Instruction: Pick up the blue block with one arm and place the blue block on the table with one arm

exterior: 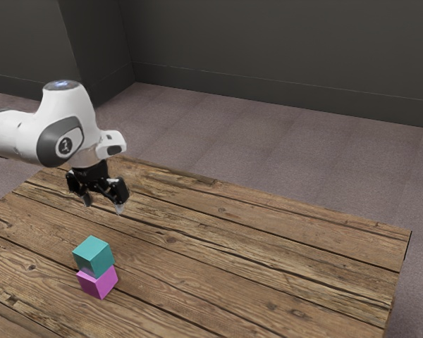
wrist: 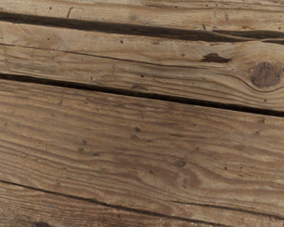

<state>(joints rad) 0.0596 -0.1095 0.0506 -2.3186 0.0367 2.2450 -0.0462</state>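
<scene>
Blue block, a teal-tinted smooth cube (exterior: pixel 94 257), sits in a low stack over on the exterior view's left. A dark grey wall (exterior: pixel 268 56) backs the room, with a table of weathered brown planks (exterior: pixel 268 246) in front. The white-and-grey robot arm (exterior: pixel 63 127) reaches in above it, and its black two-finger gripper (exterior: pixel 103 205) hangs empty over bare wood, fingers spread, apart from the blocks. Smallest come the cubes: a magenta one (exterior: pixel 99 283) on the planks, carrying the teal.
</scene>
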